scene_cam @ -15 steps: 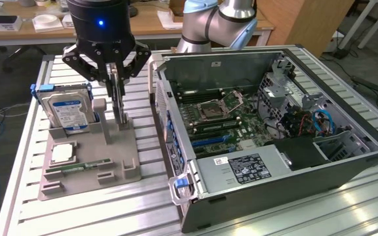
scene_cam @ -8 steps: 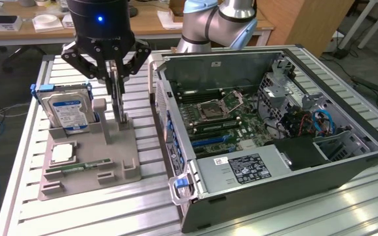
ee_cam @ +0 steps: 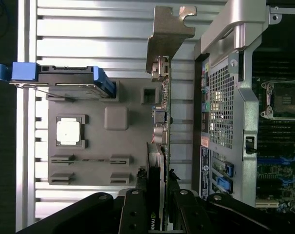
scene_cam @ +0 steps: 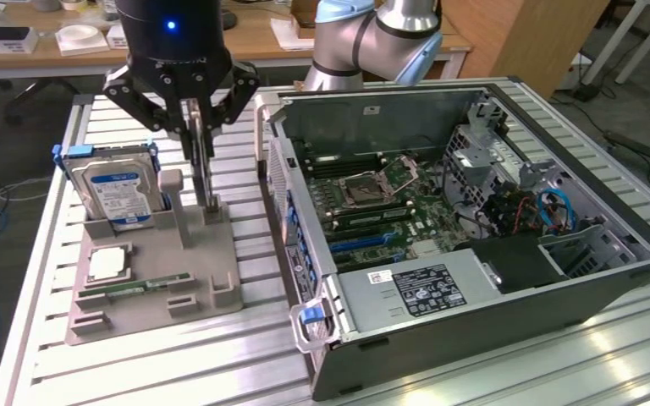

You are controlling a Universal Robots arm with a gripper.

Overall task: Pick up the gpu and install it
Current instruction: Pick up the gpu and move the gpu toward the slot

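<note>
The gpu (scene_cam: 201,173) is a thin dark card standing on edge, its lower end at a slot of the grey holder (scene_cam: 195,275). My gripper (scene_cam: 197,127) hangs above the holder and is shut on the card's upper part, one finger on each face. In the wrist view the gpu (ee_cam: 165,122) shows edge-on, with its silver bracket (ee_cam: 169,31) at the far end and my gripper (ee_cam: 157,187) clamped around the near end. Whether the card's lower end still rests in the slot I cannot tell. The open computer case (scene_cam: 596,254) lies to the exterior view's right, motherboard (scene_cam: 388,199) facing up.
On the holder stand a blue-labelled hard drive (scene_cam: 116,182), a CPU (scene_cam: 108,264) and a green RAM stick (scene_cam: 133,288). Blue slots (scene_cam: 359,241) lie on the motherboard beside the power supply (scene_cam: 415,288). The case wall (ee_cam: 225,97) runs close alongside the card. Everything sits on a slatted metal table (scene_cam: 133,372).
</note>
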